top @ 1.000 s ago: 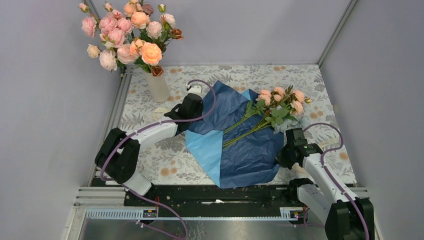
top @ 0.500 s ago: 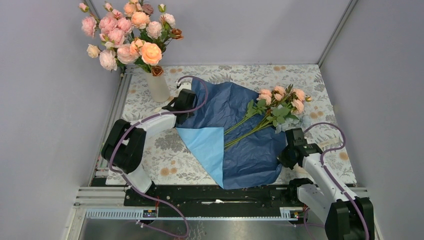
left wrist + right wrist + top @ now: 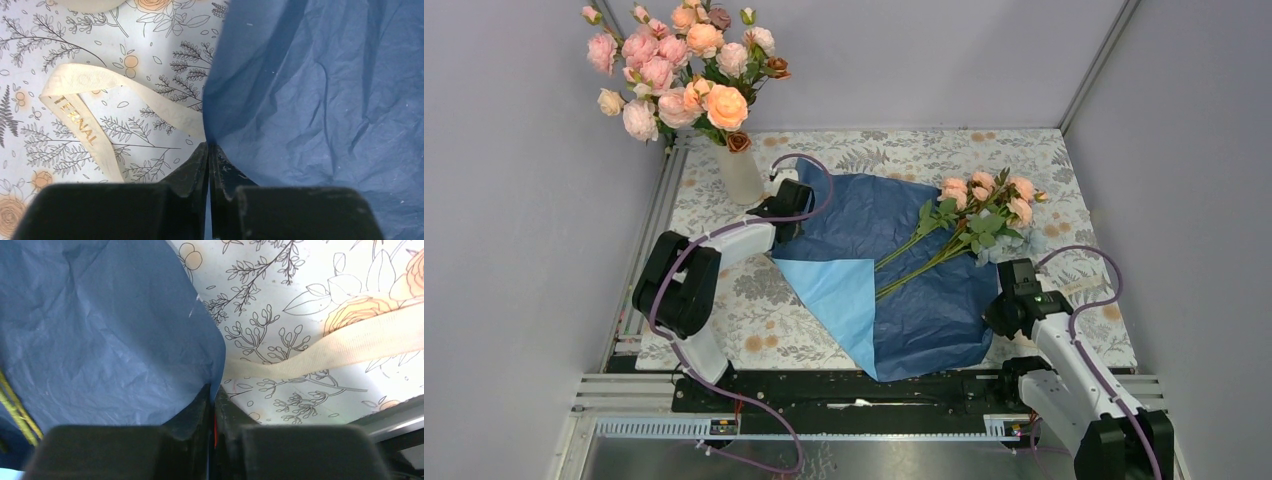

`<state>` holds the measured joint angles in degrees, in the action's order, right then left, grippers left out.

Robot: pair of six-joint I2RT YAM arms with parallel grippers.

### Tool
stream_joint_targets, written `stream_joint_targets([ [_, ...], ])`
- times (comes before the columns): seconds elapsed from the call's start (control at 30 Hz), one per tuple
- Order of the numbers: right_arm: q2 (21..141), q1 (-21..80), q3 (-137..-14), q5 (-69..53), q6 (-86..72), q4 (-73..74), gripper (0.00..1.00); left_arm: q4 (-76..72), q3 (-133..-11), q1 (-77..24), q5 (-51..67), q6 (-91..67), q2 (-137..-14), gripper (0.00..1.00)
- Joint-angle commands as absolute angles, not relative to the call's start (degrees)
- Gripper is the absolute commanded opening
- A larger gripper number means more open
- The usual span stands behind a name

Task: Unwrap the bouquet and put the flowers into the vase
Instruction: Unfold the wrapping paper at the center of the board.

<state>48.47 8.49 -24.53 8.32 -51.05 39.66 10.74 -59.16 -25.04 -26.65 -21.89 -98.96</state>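
Note:
The bouquet's paper (image 3: 924, 300) lies unfolded on the table, navy side up, with a light blue flap (image 3: 836, 290) turned over at the front. The flowers (image 3: 984, 208), peach-pink roses on green stems, lie loose across it toward the right. My left gripper (image 3: 792, 205) is shut on the paper's left edge (image 3: 325, 90), close to the off-white vase (image 3: 742, 175), which holds a bunch of pink and orange roses (image 3: 679, 65). My right gripper (image 3: 1006, 305) is shut on the paper's right edge (image 3: 100, 330). In the wrist views, the left gripper (image 3: 208, 146) and right gripper (image 3: 214, 387) each pinch a thin fold.
A cream ribbon (image 3: 80, 120) lies loose on the flowered tablecloth (image 3: 904, 150) left of the paper; another ribbon stretch (image 3: 350, 342) lies at the right. Grey walls enclose the table on three sides. The metal rail (image 3: 824, 385) runs along the front.
My left gripper has drawn the paper's left corner back and left toward the vase, spreading the sheet flatter. The right gripper has shifted only slightly, still holding its edge.

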Motion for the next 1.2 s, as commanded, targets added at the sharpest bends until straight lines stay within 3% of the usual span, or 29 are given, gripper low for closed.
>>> stream_joint_targets([
  [0.0, 46.6, 8.2, -26.6, 9.9, -49.5, 41.9, 0.24, 9.6, -60.3, -24.3, -24.6, -21.6, -94.6, 0.13],
  [0.07, 44.8, 8.2, -27.1, 9.6, -49.2, 42.2, 0.54, 9.8, -60.2, -24.6, -22.8, -21.3, -92.4, 0.3],
  [0.13, 42.1, 8.2, -28.0, 9.4, -49.2, 43.1, 0.72, 11.1, -60.5, -24.8, -21.9, -21.1, -90.3, 0.52],
  [0.23, 38.5, 8.2, -30.2, 10.0, -49.0, 45.3, 0.85, 13.3, -60.7, -25.3, -21.0, -21.1, -87.0, 0.72],
  [0.37, 34.6, 8.2, -33.1, 10.4, -46.9, 47.2, 0.94, 15.3, -60.5, -27.1, -19.7, -21.3, -82.4, 0.83],
  [0.53, 33.3, 8.2, -34.8, 6.2, -45.5, 46.7, 0.96, 16.3, -61.8, -31.5, -16.4, -21.7, -80.6, 0.87],
  [0.83, 43.8, 8.2, -29.4, -6.6, -44.9, 37.5, 0.82, 7.5, -61.7, -35.5, -1.4, -27.3, -89.4, 0.87],
  [1.17, 50.1, 8.1, -25.8, 3.4, -47.4, 35.2, 0.83, 3.9, -57.5, -31.5, -2.5, -33.0, -96.8, 0.87],
])
